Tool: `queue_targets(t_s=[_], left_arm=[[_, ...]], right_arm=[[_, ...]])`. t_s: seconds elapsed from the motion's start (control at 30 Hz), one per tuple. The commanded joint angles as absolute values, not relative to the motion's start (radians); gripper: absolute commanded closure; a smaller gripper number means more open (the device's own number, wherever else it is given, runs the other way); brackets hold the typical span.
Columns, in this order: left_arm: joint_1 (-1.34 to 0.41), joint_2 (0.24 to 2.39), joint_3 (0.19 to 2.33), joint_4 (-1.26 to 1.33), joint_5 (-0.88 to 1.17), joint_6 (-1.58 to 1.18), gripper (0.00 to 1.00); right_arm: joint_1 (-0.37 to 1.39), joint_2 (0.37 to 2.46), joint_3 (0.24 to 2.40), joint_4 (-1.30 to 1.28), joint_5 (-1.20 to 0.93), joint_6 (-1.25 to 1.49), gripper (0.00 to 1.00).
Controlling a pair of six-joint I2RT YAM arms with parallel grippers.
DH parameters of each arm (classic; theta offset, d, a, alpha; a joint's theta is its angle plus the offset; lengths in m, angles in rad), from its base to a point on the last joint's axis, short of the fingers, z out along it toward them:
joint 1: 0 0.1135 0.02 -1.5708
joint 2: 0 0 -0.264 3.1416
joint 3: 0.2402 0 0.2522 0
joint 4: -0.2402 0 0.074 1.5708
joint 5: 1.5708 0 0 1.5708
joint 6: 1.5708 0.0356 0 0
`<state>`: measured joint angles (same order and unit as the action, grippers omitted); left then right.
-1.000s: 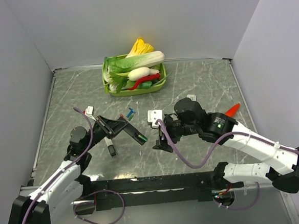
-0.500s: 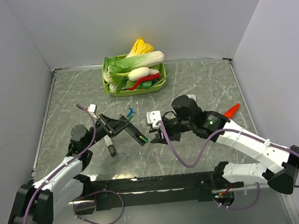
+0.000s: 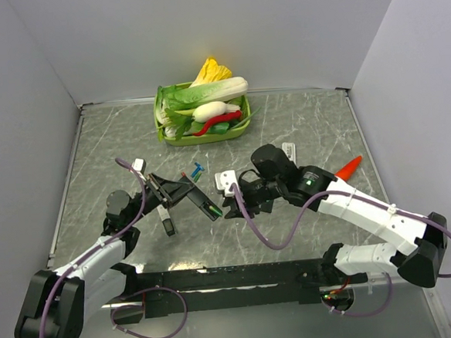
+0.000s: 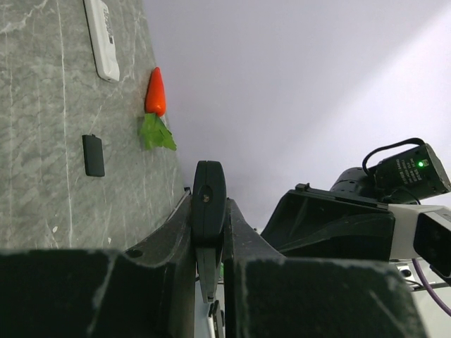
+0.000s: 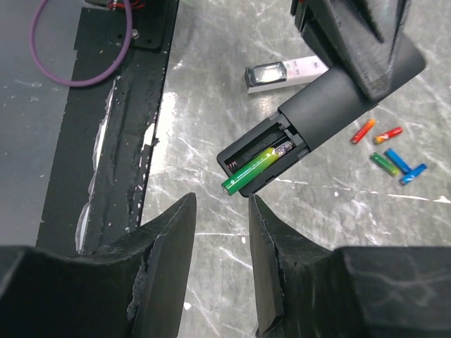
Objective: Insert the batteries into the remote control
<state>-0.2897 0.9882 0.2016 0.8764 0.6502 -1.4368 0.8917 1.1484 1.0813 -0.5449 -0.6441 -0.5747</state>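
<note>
Gripping the black remote control [image 3: 205,204] near the centre of the top view, your left gripper [image 3: 179,191] is clamping its fingers [image 4: 141,282] tight on the remote's broad faces and holding it above the tabletop [image 3: 307,117]. The remote is pointing its open end toward the right gripper [image 3: 232,203]. In the right wrist view, the battery compartment is lying uncovered, and one green battery [image 5: 255,169] is sitting in it at a slant, its lower end sticking out past the remote's edge.

Your right fingers [image 5: 169,246] are standing partly apart at the bottom of that view, just below the protruding green battery, and they are gripping nothing; bare tabletop is showing through the gap between them.

The loose batteries [image 5: 384,163] are lying together on the tabletop at the right of the right wrist view: orange-red ones, a green one and blue ones. In the top view they are showing just above the left gripper.

A black cover [image 4: 92,155] is lying flat on the tabletop at the upper left of the left wrist view, near a toy carrot [image 4: 156,95] and a white remote [image 4: 102,39]. A green basket [image 3: 161,131] of vegetables is sitting at the top centre of the top view.
</note>
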Motion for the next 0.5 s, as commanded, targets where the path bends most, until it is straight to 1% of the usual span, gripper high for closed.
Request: queue_targets(t_s=[0.0,0.47], left_arm=[[-0.279,0.985,0.198,0.963,0.673,-1.46,0.99],[-0.273,0.991,0.196,0.994,0.683,-1.489,0.99]], right_arm=[[0.888,1.172,1.092,-0.528,-0.683,-0.598,0.57],[0.891,1.212,1.097,-0.503,-0.693,-0.583,0.57]])
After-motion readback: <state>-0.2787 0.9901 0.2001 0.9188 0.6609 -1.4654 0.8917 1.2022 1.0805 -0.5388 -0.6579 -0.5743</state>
